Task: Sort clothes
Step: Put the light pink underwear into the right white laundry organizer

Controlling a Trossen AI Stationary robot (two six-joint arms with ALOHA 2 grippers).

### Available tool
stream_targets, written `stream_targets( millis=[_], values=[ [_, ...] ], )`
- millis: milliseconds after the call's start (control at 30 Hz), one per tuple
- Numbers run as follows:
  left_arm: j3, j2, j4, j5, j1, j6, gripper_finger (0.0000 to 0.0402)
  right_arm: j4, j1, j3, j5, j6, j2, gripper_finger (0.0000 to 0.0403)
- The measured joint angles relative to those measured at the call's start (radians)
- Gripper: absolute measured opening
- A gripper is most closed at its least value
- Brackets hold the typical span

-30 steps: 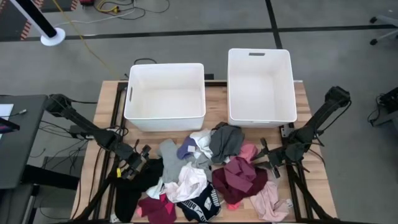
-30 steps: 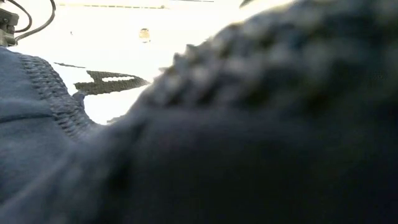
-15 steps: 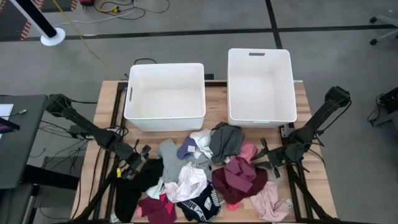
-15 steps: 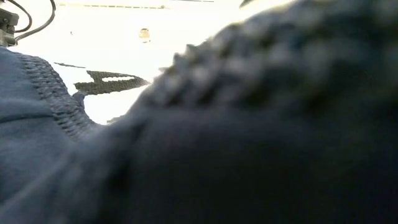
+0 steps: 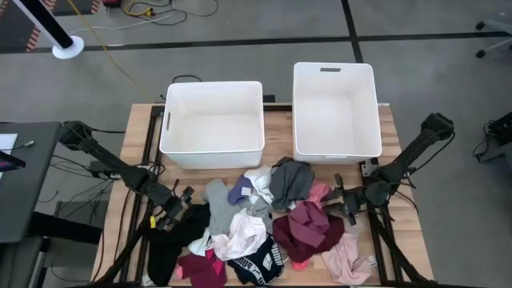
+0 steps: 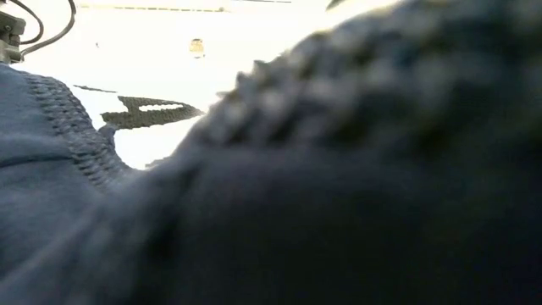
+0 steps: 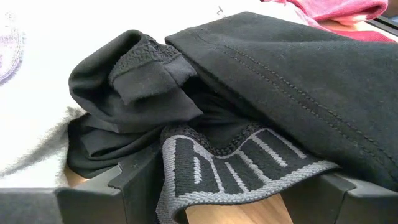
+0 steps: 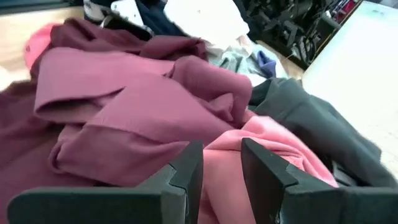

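The clothes [image 5: 256, 224] lie in a loose heap on the near half of the table [image 5: 136, 132], its long axis running left to right. A black garment [image 5: 172, 236] marks the left end, a maroon one [image 5: 308, 226] and a pale pink one [image 5: 346, 260] the right, with a grey piece [image 5: 290, 182] at the far edge.

The left gripper [image 5: 174, 210] sits low at the heap's left end, pointing right, jaws apart with black cloth and a lettered waistband [image 7: 230, 165] between its fingers [image 7: 134, 180], not clamped. The right gripper [image 5: 342, 200] sits at the right end, pointing left, fingers [image 8: 186, 171] parted over bright pink fabric [image 8: 261, 155].

Two white bins [image 5: 212, 124] stand side by side beyond the heap, the right bin [image 5: 336, 108] reaching farther back. Navy cloth [image 6: 51, 152] covers the low view.
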Motion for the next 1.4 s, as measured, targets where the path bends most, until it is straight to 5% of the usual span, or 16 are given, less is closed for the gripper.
stream_targets(
  millis=[833,1167,1400],
  values=[
    [0.000,0.001,0.000,0.000,0.000,0.000,0.0275,0.729,-0.080,0.059,0.000,0.337,0.000,0.0126],
    [0.000,0.000,0.000,0.000,0.000,0.000,0.0275,0.651,-0.139,0.323,-0.034,0.059,0.189,0.0126],
    [0.000,0.000,0.000,0.000,0.000,0.000,0.0275,0.116,-0.188,0.691,-0.032,0.030,0.353,0.0149]
  ],
)
